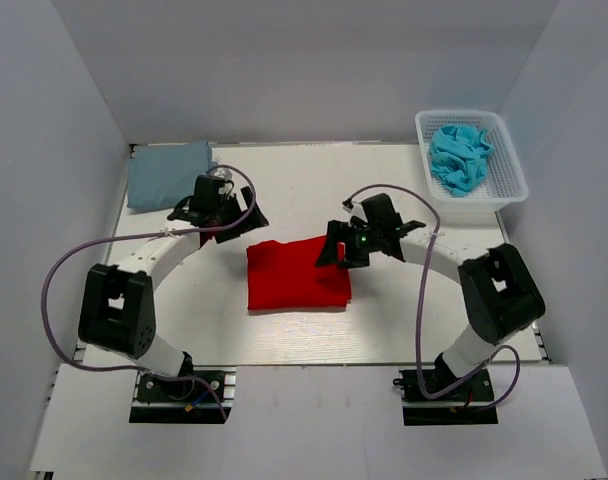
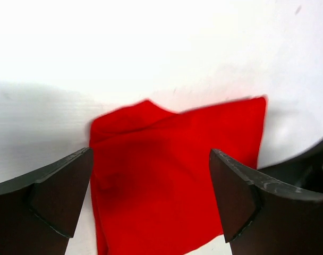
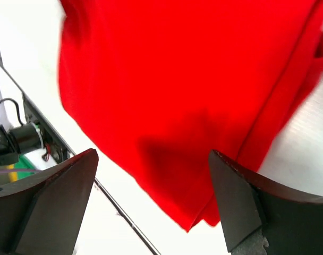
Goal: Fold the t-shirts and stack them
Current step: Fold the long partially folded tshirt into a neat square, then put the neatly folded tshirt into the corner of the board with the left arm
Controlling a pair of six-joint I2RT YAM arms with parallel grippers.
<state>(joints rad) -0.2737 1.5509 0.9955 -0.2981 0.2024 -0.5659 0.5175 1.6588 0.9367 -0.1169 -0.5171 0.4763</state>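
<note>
The red t-shirt (image 1: 296,274) lies folded into a rough square in the middle of the table; it also shows in the left wrist view (image 2: 175,170) and the right wrist view (image 3: 188,90). My left gripper (image 1: 229,228) is open and empty above its far left corner. My right gripper (image 1: 336,252) is open and empty above its right edge. The grey-blue t-shirt (image 1: 169,172) lies folded at the far left corner. The turquoise t-shirt (image 1: 460,156) is crumpled in the white mesh basket (image 1: 507,165) at the far right.
White walls enclose the table on three sides. The table's near edge with an arm base and cables (image 3: 23,141) shows in the right wrist view. Purple cables loop beside both arms.
</note>
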